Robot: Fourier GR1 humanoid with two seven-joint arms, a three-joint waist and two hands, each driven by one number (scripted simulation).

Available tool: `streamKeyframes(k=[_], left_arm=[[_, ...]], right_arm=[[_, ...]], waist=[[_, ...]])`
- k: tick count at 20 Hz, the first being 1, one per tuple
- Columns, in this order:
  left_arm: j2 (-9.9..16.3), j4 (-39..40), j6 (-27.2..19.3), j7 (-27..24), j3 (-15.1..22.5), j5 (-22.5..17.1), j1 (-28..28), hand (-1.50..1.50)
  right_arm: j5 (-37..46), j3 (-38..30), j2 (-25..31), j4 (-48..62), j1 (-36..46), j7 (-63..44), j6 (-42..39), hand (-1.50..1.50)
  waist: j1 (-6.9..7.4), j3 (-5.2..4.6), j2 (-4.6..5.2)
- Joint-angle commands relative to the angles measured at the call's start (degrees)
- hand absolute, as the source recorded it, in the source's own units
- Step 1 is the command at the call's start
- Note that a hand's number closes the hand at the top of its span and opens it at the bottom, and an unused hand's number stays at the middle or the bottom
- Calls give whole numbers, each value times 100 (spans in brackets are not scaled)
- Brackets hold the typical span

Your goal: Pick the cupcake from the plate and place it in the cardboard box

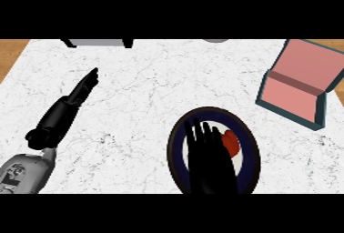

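On white marble counter (154,82): right hand (208,159) flat, fingers straight, over plate (176,150), cupcake (231,143) just right, ungrasped; cardboard box (295,86) open beyond-right; left hand (74,100) straight, resting aside.

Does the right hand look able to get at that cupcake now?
Probably yes: the right hand is open over the plate, right beside the cupcake, with nothing between them.

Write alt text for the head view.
The right hand, fingers straight, hovers over a dark-rimmed plate, beside a red cupcake. An open box lies far right; the left hand rests open at left.
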State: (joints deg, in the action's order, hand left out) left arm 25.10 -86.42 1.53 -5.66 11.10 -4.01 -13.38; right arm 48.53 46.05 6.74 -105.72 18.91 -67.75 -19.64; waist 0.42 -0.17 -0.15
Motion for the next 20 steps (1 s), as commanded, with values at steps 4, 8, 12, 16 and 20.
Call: streamKeyframes(k=[4,8,12,16,20], left_arm=[[-95,-241,-18,137,51,90,141,0],[-12,-32,52,286,-205,65,-294,0],[2,11,164,15,-274,39,-30,0],[16,-442,222,215,-236,83,181,0],[-157,-584,229,430,-223,196,214,0]], right_arm=[[481,92,-653,654,197,-1292,-470,-150],[574,-236,-662,822,122,-927,-711,-150],[691,-490,-665,1189,142,-792,-712,-150],[835,-414,-667,1241,-30,-746,-571,-150],[821,-398,-668,1401,-88,-389,-253,-150]], waist=[[2,10,-7],[-74,12,10],[-32,10,17],[-5,15,0],[-4,17,7]])
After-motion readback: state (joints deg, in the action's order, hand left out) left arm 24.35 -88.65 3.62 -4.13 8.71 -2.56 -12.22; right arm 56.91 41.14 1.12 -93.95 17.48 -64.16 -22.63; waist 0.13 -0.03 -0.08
